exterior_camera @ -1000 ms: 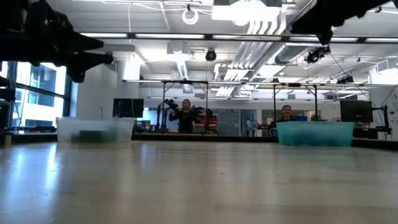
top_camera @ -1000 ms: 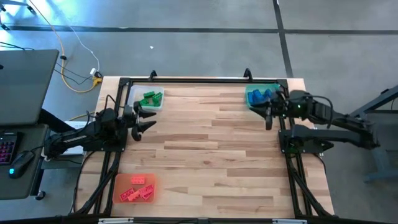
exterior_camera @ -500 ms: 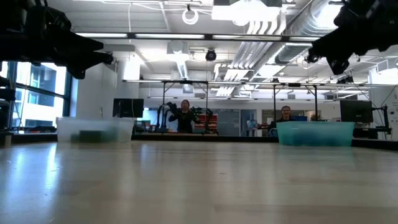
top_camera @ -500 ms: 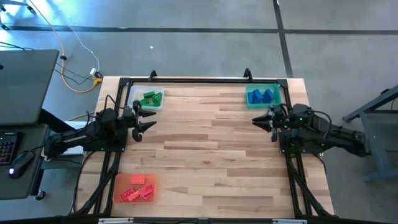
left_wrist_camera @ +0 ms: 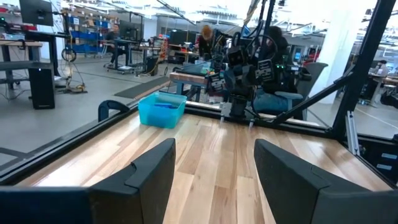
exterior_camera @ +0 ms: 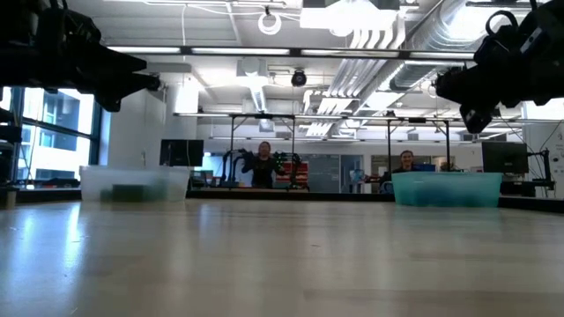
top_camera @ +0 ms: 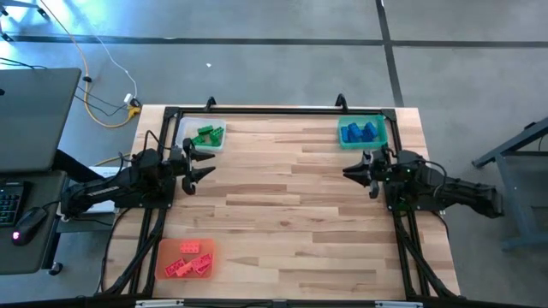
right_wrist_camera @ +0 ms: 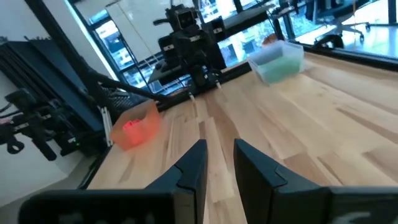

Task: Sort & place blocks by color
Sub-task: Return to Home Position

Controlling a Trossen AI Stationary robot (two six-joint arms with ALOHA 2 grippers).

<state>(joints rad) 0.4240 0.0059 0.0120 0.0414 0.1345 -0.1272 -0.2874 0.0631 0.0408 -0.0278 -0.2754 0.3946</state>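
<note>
Lying sorted in three trays [top_camera: 186,137], the blocks [top_camera: 205,134] sit apart from both empty jaws, left wide, right narrowly parted.

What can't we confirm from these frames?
1. Block counts: green blocks, blue blocks and red blocks overlap, too small in high view.
2. Low view: walls of clear tray and teal tray blur contents; orange tray lies outside the frame.
3. Table under left end effector and right end effector, at its sides: covered in high view.
</note>
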